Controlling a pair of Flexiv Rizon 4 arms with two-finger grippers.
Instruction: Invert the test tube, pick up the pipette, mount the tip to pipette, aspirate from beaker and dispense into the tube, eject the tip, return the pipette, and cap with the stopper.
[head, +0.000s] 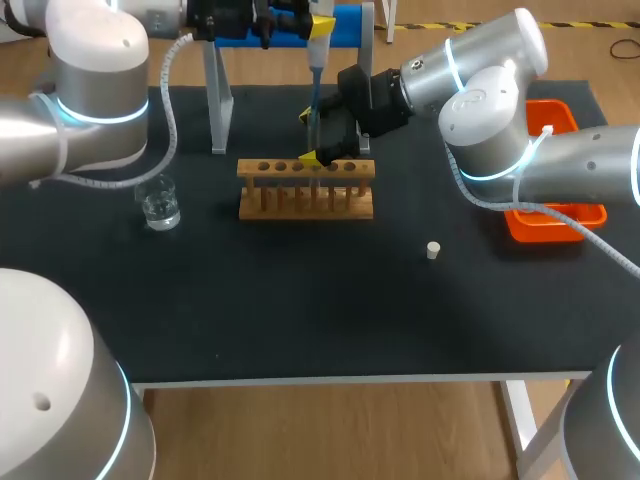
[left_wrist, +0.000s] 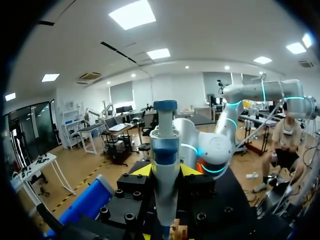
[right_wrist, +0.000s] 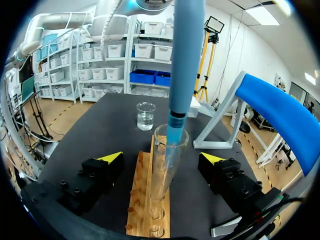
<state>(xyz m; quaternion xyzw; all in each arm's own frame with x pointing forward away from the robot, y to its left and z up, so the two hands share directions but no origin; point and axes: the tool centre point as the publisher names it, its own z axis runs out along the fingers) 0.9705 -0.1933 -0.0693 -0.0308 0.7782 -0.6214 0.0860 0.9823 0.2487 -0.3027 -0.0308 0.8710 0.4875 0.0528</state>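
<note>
Clamping blue-and-white plastic pipette in left gripper, tip inside clear glass test tube in wooden rack. Flanking tube with right gripper spread wide, no contact.

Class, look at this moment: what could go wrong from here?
The pipette has its tip inside the mouth of the test tube; sideways drift by the left gripper could knock the glass. The right gripper is open around the tube, not steadying it in the rack, so it might tilt.
</note>
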